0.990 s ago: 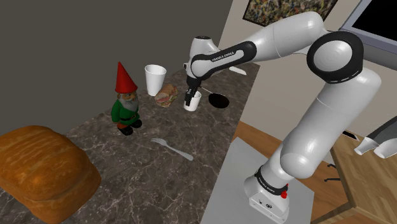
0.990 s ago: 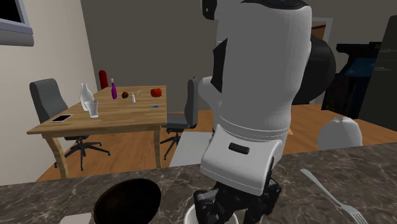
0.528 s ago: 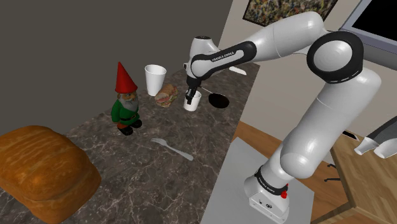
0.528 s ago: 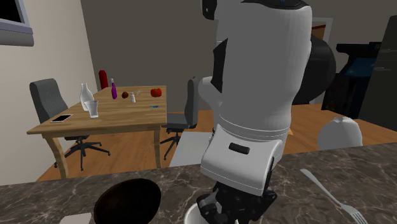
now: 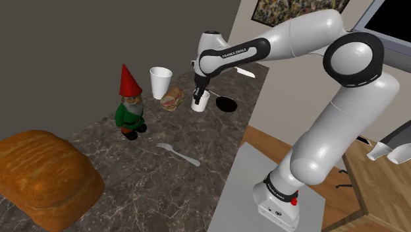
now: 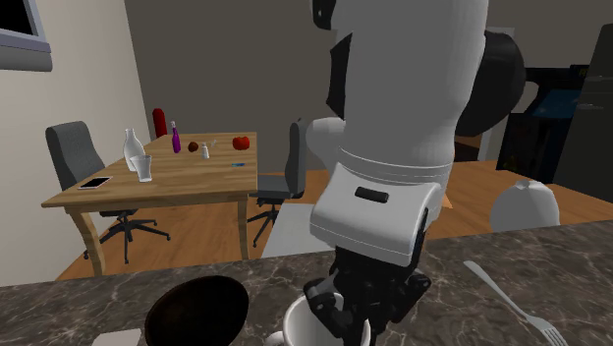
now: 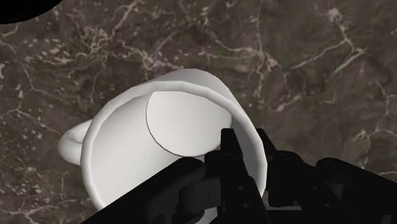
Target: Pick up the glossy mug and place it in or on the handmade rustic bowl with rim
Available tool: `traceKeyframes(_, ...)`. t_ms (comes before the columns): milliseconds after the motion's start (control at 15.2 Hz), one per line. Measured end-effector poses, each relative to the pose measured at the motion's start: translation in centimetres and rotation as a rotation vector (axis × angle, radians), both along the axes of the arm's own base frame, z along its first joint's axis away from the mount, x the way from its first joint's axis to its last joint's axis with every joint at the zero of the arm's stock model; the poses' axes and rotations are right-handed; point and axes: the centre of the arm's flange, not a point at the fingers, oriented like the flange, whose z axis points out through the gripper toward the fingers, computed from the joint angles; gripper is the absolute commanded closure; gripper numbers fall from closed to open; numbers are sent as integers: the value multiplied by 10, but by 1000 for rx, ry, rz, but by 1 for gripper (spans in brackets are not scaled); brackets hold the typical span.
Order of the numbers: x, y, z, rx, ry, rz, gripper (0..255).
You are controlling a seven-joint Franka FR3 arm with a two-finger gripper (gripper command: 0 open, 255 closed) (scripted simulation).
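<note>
At the shoulder view's far left a large brown bread loaf (image 5: 39, 174) lies on the dark veined marble tabletop (image 5: 141, 181). Next stands an upright garden gnome with a red pointed hat and green coat (image 5: 130, 109), then a plain white tapered cup (image 5: 160, 82) with a small sandwich (image 5: 172, 100) just beside it. Nearer the camera a silver metal fork (image 5: 179, 155) lies alone, with bare marble all round it and open room between it, the gnome and the cup. Further right is the white glossy mug (image 5: 200, 103), gripped at its rim. In the wrist view one of the black fingers (image 7: 229, 149) is inside the mug and the other outside, pinching the wall between them. The mug is tilted, its loop handle turned away from them. Whether its base clears the marble I cannot tell. Just right of the mug, apart from it, sits the dark round bowl (image 5: 226, 105), close to the tabletop's right edge, past which lies wooden floor (image 5: 267, 142). Above, the white arm's dark forearm band (image 5: 236, 52) reads "FRANKA EMIKA". In the second exterior view the bowl lies left of the mug and the fork right of it.
</note>
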Motion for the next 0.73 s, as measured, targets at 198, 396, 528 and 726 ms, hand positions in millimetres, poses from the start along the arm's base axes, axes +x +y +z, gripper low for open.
traceKeyframes(198,1,0,17,0,0,0,255)
traceKeyframes(396,0,0,33,0,0,0,255)
traceKeyframes(528,1,0,43,0,0,0,255)
traceKeyframes(726,0,0,59,0,0,0,255)
